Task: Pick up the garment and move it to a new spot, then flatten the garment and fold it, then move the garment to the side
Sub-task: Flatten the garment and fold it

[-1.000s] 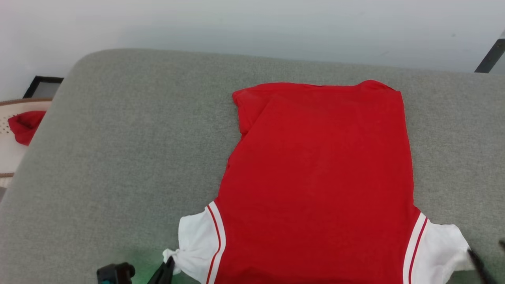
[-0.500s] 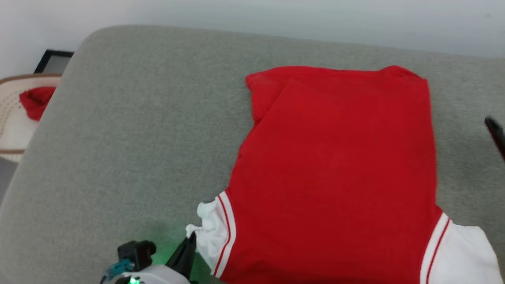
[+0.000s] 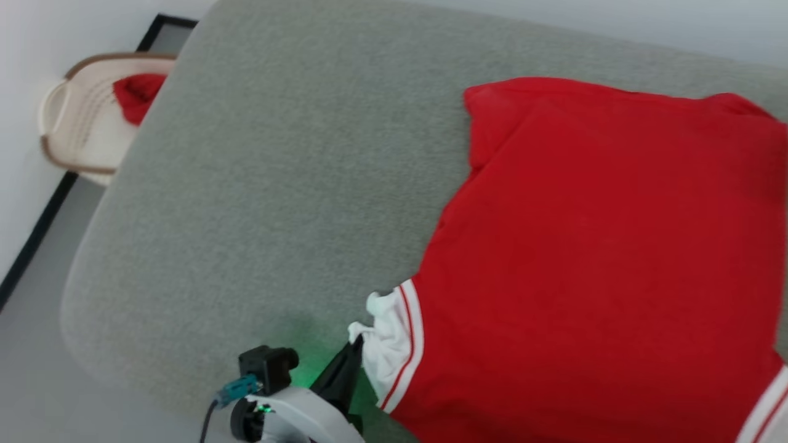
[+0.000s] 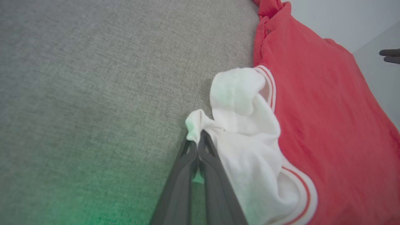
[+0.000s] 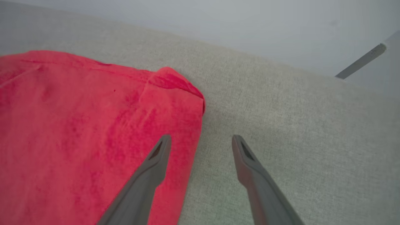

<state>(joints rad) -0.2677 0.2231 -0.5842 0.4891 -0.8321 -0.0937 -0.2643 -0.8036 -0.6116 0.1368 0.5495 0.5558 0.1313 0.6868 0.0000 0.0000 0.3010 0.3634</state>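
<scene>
operator: where is the garment?

robot: on the grey cushion, toward my right in the head view. its red body lies mostly flat, and the far left corner is folded over on itself.

operator: and your left jaws?

robot: pressed together on the tip of the white sleeve, at the near left of the tee. the cloth is pinched into a small peak between my fingers. behind that the sleeve bunches up and its striped trim curls. green light falls on the cushion just beside it.

operator: right jaws?

robot: spread wide, with nothing between them. in the right wrist view one finger hangs over the garment's red edge and the other over bare cushion, near the tee's folded far right corner. i cannot tell whether the tips touch the cloth.

operator: anything else around?

robot: a pale basket stands off the cushion's far left corner with a small red cloth in it, well apart from the tee. two dark tips at the right edge of the left wrist view are perhaps my other arm's fingers, but they are too small to be sure.
</scene>
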